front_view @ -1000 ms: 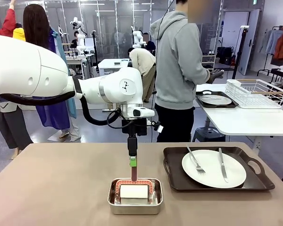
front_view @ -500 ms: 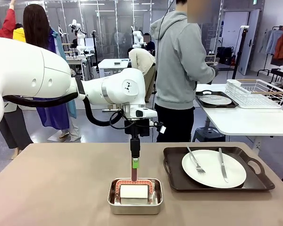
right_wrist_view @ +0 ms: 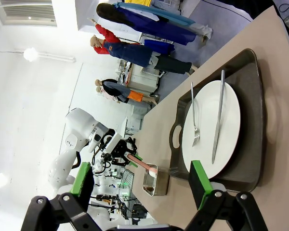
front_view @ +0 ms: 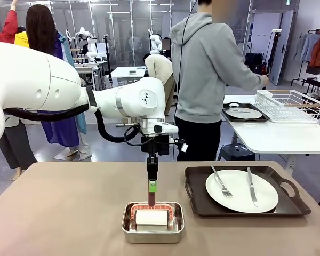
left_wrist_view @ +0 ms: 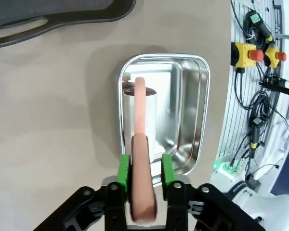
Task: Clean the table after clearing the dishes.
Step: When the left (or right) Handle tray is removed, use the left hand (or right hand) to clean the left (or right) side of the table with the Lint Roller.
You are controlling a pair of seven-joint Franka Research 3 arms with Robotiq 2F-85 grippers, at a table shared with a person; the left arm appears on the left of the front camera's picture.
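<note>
My left gripper [front_view: 152,186] points straight down over a small steel pan [front_view: 152,224] on the brown table [front_view: 58,213]. Its green pads [left_wrist_view: 123,169] are closing around the pinkish handle [left_wrist_view: 140,139] of a white roller [front_view: 151,217] lying in the pan [left_wrist_view: 185,110]. To the right, a dark tray [front_view: 200,205] holds a white plate [front_view: 236,198] with a fork [front_view: 221,182] and a knife [front_view: 250,186]. My right gripper [right_wrist_view: 140,174] hangs open beside that tray [right_wrist_view: 257,120], holding nothing. A second tray with a plate [front_view: 244,113] sits on the white table behind.
A person in a grey hoodie [front_view: 202,69] stands with their back to me at the white table [front_view: 277,136], reaching toward a white wire dish rack [front_view: 288,104]. Other people stand farther back. Bare tabletop lies to the left of the pan.
My left gripper has dropped slightly and is closing its fingers around the roller handle. The person's arm has stretched out to the right, toward the rack.
</note>
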